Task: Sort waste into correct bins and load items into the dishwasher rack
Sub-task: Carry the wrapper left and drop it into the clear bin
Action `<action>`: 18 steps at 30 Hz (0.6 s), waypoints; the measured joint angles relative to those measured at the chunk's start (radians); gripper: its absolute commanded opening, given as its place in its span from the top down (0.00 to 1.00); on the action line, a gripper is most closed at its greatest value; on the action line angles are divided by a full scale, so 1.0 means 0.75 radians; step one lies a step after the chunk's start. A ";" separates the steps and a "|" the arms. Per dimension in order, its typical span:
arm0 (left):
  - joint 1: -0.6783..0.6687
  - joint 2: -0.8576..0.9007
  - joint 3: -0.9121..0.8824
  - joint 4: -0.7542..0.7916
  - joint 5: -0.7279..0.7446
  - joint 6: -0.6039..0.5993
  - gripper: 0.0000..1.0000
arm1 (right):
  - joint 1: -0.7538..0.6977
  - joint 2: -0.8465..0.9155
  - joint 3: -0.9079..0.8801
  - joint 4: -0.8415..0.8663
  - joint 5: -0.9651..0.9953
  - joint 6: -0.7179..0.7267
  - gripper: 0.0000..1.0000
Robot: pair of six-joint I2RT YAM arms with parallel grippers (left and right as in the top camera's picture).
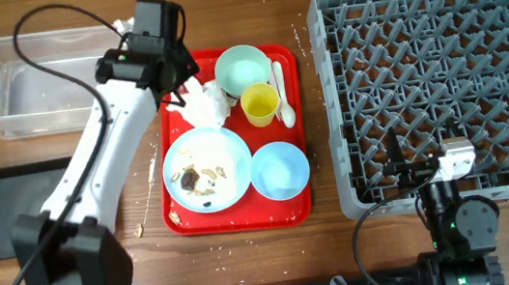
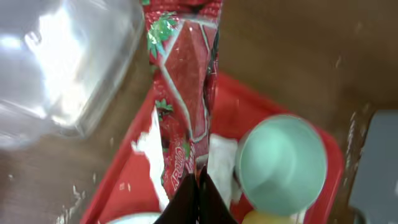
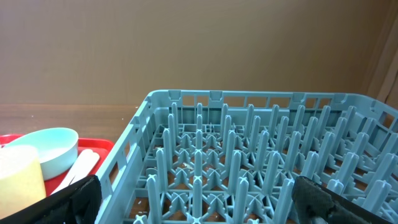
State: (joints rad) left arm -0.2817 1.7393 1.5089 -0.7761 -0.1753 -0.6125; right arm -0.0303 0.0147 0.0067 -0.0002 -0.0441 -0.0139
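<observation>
In the left wrist view my left gripper (image 2: 199, 186) is shut on the lower end of a red shiny wrapper (image 2: 186, 81), which hangs over the red tray's far left corner. Overhead, that gripper (image 1: 177, 89) sits beside the crumpled white napkins (image 1: 208, 104). On the tray stand a pale green bowl (image 1: 243, 66), a yellow cup (image 1: 260, 103), a white spoon (image 1: 281, 90), a light blue bowl (image 1: 280, 170) and a plate (image 1: 206, 168) with brown food scraps. My right gripper (image 3: 202, 205) is open, low over the front of the grey rack (image 1: 442, 81).
The clear plastic box (image 1: 28, 83) stands at the far left, just beyond the held wrapper. The flat black tray (image 1: 9, 207) lies in front of it, partly under my left arm. The red serving tray (image 1: 170, 124) sits between the bins and the rack.
</observation>
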 measured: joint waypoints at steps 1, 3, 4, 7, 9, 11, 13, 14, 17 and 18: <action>0.013 -0.020 0.000 0.054 -0.049 0.001 0.96 | 0.000 0.000 0.000 0.000 -0.001 0.000 0.00; 0.057 -0.040 0.000 0.139 -0.112 0.001 0.96 | 0.000 0.000 0.000 0.000 -0.001 0.000 0.00; 0.080 -0.042 0.000 0.168 -0.126 0.001 0.96 | 0.000 0.000 0.000 0.000 -0.001 0.000 0.00; 0.196 -0.043 0.000 0.247 -0.176 0.001 0.96 | 0.000 0.000 0.000 0.000 -0.001 0.000 0.00; 0.305 -0.043 -0.001 0.299 -0.184 0.001 0.63 | 0.000 0.000 0.000 0.000 -0.001 0.000 0.00; 0.394 -0.043 -0.001 0.327 -0.183 0.002 0.14 | 0.000 0.000 0.000 0.000 -0.001 0.000 0.00; 0.465 -0.043 -0.001 0.339 -0.168 0.001 0.02 | 0.000 0.000 0.000 0.000 -0.001 0.000 0.00; 0.498 -0.043 -0.001 0.345 -0.160 0.001 0.00 | 0.000 0.000 0.000 0.000 -0.001 0.000 0.00; 0.546 -0.043 -0.001 0.339 -0.117 -0.004 0.01 | 0.000 0.000 0.000 0.000 -0.001 0.000 0.00; 0.548 -0.043 -0.001 0.332 -0.103 -0.004 0.01 | 0.000 0.000 0.000 0.000 -0.001 0.000 0.00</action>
State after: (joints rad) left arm 0.1295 1.7069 1.5085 -0.5274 -0.2523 -0.6155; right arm -0.0303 0.0147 0.0067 -0.0002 -0.0444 -0.0139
